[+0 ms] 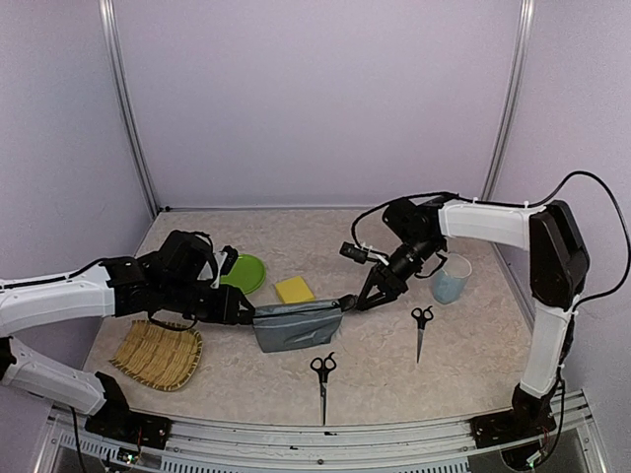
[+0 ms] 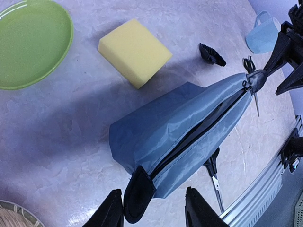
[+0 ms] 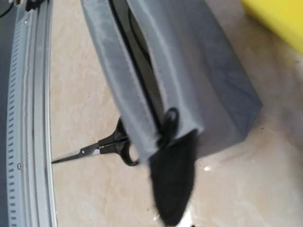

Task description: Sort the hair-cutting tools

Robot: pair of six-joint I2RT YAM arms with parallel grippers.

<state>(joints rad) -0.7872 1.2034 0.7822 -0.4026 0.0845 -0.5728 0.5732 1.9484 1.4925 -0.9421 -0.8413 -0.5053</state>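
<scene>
A grey pouch (image 1: pixel 296 326) lies mid-table, its zipper partly open (image 2: pixel 199 130). My left gripper (image 2: pixel 156 213) is open at its left end. The pouch's black end tab (image 2: pixel 137 194) lies between the fingers, against the left one. My right gripper (image 1: pixel 365 300) stands at the pouch's other end with its fingers (image 2: pixel 282 47) spread, by the far black tab (image 3: pixel 173 187). One pair of scissors (image 1: pixel 322 379) lies in front of the pouch, its handles just clear of it (image 2: pixel 213 170). A second pair of scissors (image 1: pixel 421 330) lies to the right. A small black clipper guard (image 2: pixel 211 54) sits behind the pouch.
A yellow sponge (image 1: pixel 294 290) and a green plate (image 1: pixel 243 273) lie behind the pouch. A blue cup (image 1: pixel 451 279) stands at the right and a wicker basket (image 1: pixel 158 355) at the front left. The metal rail (image 1: pixel 325 434) runs along the near edge.
</scene>
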